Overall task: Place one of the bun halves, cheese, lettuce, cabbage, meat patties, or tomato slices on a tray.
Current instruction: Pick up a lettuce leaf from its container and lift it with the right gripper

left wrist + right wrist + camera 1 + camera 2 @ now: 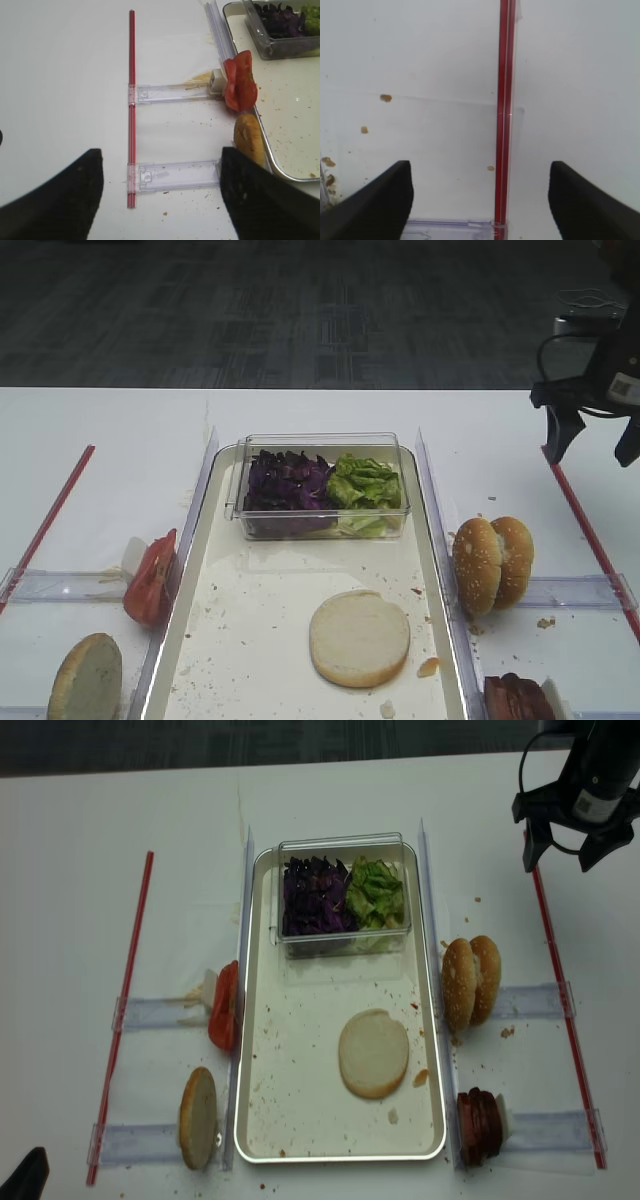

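The tray [260, 620] [300, 1080] lies mid-table. On it rests one bun half [359, 637] [373, 1052], cut face up, below a tub of purple cabbage [287, 483] [313, 895] and green lettuce [364, 483] [375, 892]. Sesame bun halves [492, 563] and meat patties [518, 698] stand to the right of the tray. Tomato slices [150, 578] [240, 82] and another bun half [85, 677] [248, 137] stand to its left. No cheese is in view. My right gripper [594, 445] [480, 170] hangs open and empty at the far right. My left gripper [161, 152] is open and empty left of the tray.
A clear plastic tub [320, 445] sits at the tray's far end. Red strips [590, 535] [131, 100] with clear plastic holders [175, 175] [585, 590] flank the tray. Crumbs dot the white table. Its far edge [300, 389] meets dark carpet.
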